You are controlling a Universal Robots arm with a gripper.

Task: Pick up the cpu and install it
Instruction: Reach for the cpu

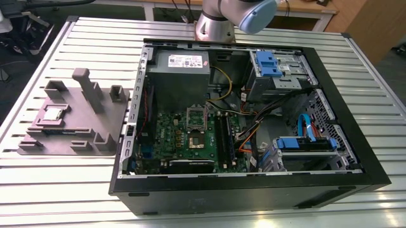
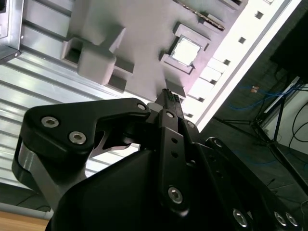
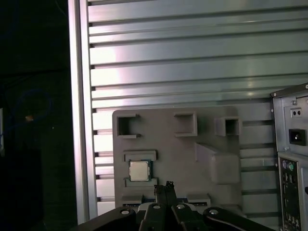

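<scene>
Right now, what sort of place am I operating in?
Probably a robotics lab or workshop bench set up for computer assembly: a slatted aluminium table, an open desktop computer case with its motherboard exposed, and a grey fixture tray holding the cpu.

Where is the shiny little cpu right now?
The cpu sits on the grey plastic tray at the exterior view's left, on the slatted table beside the open computer case.

We note: silver-grey square metal cpu point(image 3: 139, 170); plain grey plastic tray point(image 3: 168, 144); silver ribbed aluminium table point(image 3: 192, 62), striped with dark grooves; black metal computer case point(image 1: 254, 190); green circuit board point(image 1: 166, 130); blue plastic latches point(image 1: 266, 64).
</scene>
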